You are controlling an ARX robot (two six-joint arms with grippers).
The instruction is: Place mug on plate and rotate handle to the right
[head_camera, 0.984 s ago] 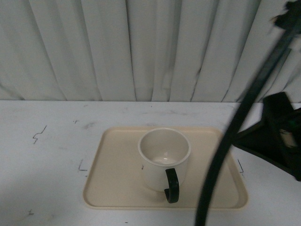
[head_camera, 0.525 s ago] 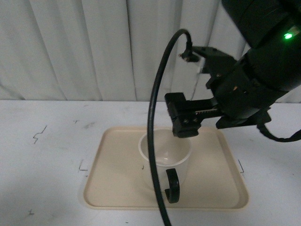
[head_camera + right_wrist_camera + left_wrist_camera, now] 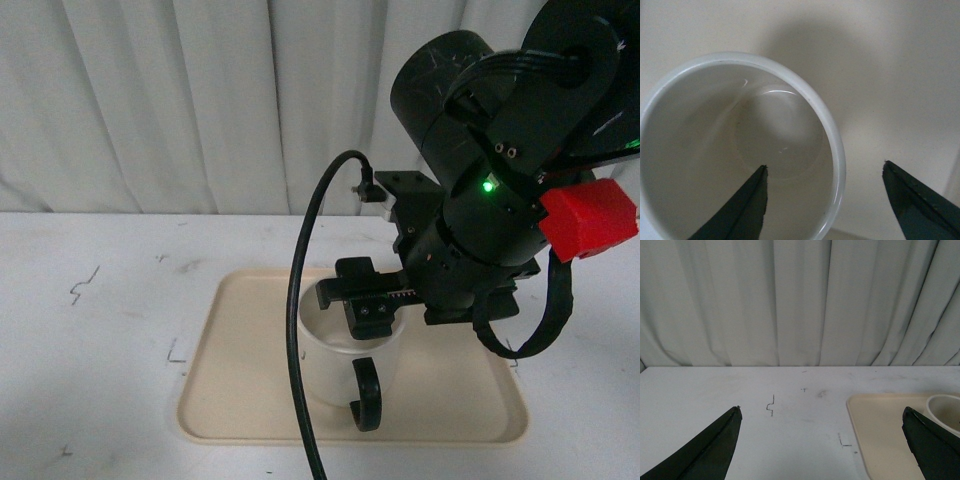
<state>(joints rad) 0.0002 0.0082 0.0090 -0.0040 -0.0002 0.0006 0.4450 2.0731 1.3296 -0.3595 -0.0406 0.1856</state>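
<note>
Right gripper (image 3: pixel 830 200) is closing on mug (image 3: pixel 330 365) wall, one finger inside, handle (image 3: pixel 366 395) facing counter's near edge; an off-centre pinch could tip or skid it on tray (image 3: pixel 240 370).

The front camera looks forward and down over the table (image 3: pixel 100 330) to the curtain (image 3: pixel 200 100). The left wrist camera sits low, facing that same curtain. The right wrist camera stares straight down into the mug (image 3: pixel 837 150), very close. All three share the mug.
</note>
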